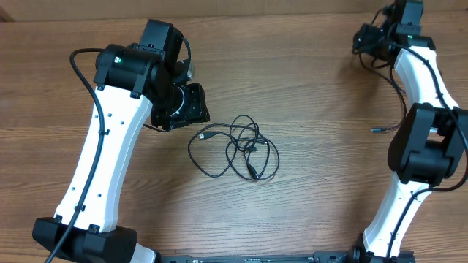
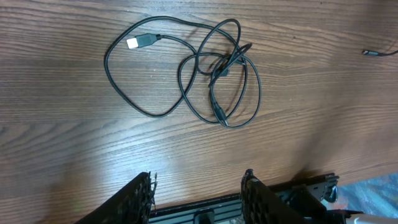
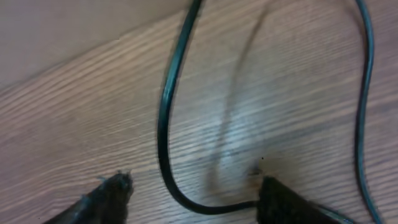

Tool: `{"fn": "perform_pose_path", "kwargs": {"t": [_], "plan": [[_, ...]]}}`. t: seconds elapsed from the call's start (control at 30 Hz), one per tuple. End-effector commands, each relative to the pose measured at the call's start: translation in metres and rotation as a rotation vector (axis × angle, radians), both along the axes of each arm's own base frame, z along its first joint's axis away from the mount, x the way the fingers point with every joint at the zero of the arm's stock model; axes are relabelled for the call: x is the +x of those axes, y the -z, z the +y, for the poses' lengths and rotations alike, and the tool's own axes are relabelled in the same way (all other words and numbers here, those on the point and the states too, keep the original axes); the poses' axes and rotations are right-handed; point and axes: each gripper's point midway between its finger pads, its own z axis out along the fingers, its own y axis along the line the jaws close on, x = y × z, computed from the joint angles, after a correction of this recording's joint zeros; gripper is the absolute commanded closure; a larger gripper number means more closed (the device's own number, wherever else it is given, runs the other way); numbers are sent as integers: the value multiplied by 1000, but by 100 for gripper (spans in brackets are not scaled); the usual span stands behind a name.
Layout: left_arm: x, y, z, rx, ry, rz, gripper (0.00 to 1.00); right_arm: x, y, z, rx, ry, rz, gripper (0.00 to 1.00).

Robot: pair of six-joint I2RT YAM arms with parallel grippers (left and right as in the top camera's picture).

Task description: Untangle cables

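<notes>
Overhead view: tangled cables (image 1: 247, 145) lie on the table (image 1: 307, 58) near the left gripper (image 2: 198, 176), whose jaws stand spread and empty (poised, probably, to take a loop). Right gripper (image 3: 194, 182), at the far corner, is likewise spread, astride one separate cord (image 3: 163, 118) lying well apart from the rest.

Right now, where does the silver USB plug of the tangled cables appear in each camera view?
Overhead: the silver USB plug lies near the centre, at the left edge of the tangle.
Left wrist: the plug is at upper left, ending the outer loop.
Right wrist: not in it.
Shared landmark: the knot of loops, to the right of the plug in both views.
</notes>
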Motion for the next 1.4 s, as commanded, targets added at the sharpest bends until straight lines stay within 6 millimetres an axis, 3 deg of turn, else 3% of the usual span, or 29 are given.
{"fn": "perform_pose_path", "kwargs": {"t": [0.0,0.17,0.33,0.4,0.43,0.53,0.67,0.73,0.9,0.97,1.07,1.23,1.37], "plan": [[-1,2,0,14,24,-3,51,0,3,1,9,-6,2,38],[-1,2,0,14,24,-3,51,1,2,3,19,-15,-7,50],[-1,2,0,14,24,-3,51,3,0,5,26,-23,-19,77],[-1,2,0,15,24,-3,51,4,-1,7,35,-31,-22,94],[-1,2,1,17,24,-4,51,4,-3,9,43,-38,-26,96],[0,2,1,17,23,-6,50,5,-14,18,82,-74,-50,96],[2,2,0,14,23,-17,49,4,-48,37,147,-147,-116,96],[4,1,0,12,23,-22,49,-1,-68,45,161,-171,-138,96],[5,1,-1,10,23,-27,48,-18,-96,64,165,-200,-129,96],[5,1,-1,10,23,-26,49,-24,-105,77,166,-232,-132,96],[4,1,-1,11,23,-25,49,-34,-123,114,162,-371,-156,96],[4,1,-1,11,23,-25,49,-59,-122,167,45,-628,-131,96],[4,1,-1,11,23,-23,49,-75,-108,188,-16,-703,-60,96]]}}
